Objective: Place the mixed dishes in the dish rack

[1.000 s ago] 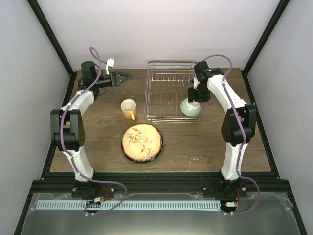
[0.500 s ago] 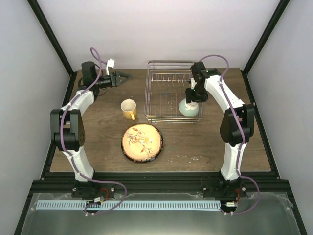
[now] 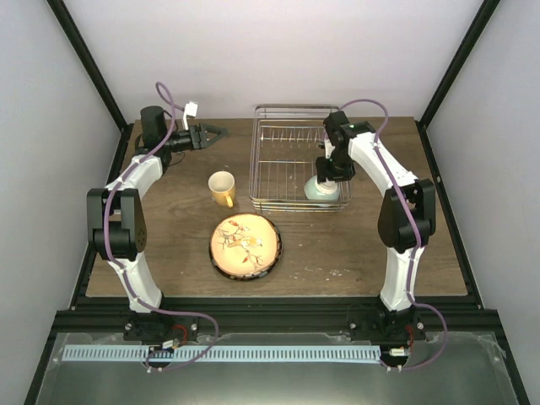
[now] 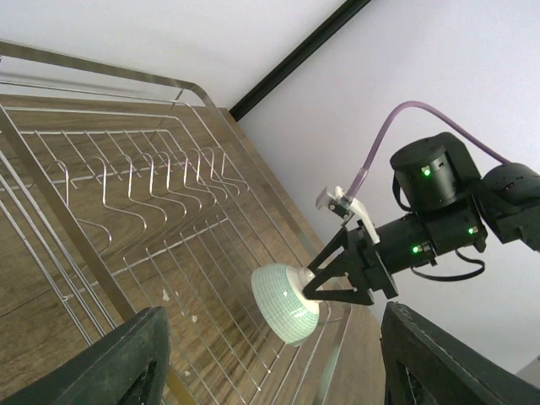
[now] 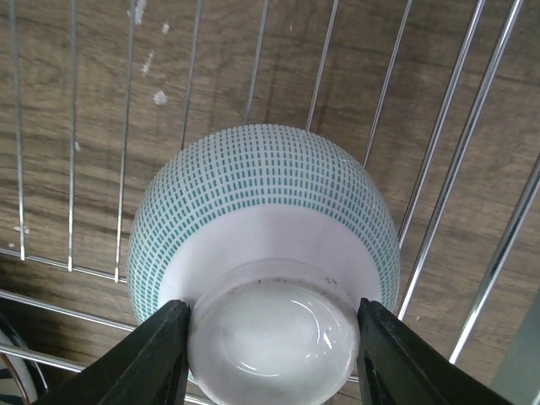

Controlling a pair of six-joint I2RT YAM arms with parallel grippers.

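Note:
My right gripper (image 3: 326, 179) is shut on the foot ring of the pale-teal bowl (image 3: 321, 190), holding it upside down over the front right of the silver wire dish rack (image 3: 291, 118). The bowl (image 5: 266, 202) fills the right wrist view, my fingers (image 5: 160, 354) clamping its white base; it also shows in the left wrist view (image 4: 283, 299). My left gripper (image 3: 221, 132) is open and empty at the back left, pointing toward the rack (image 4: 126, 194). The yellow mug (image 3: 222, 188) stands left of the rack. The orange-cream floral plate (image 3: 245, 245) lies on dark-rimmed plates in front.
The wooden table (image 3: 354, 253) is bounded by a black frame and white walls. Upright prongs (image 4: 152, 181) run along the rack's back half. A dark-rimmed plate edge (image 5: 10, 375) shows at the right wrist view's lower left.
My right gripper has carried the bowl leftward and slightly toward the front, from the rack's right front corner further over its inside. The left arm has not moved.

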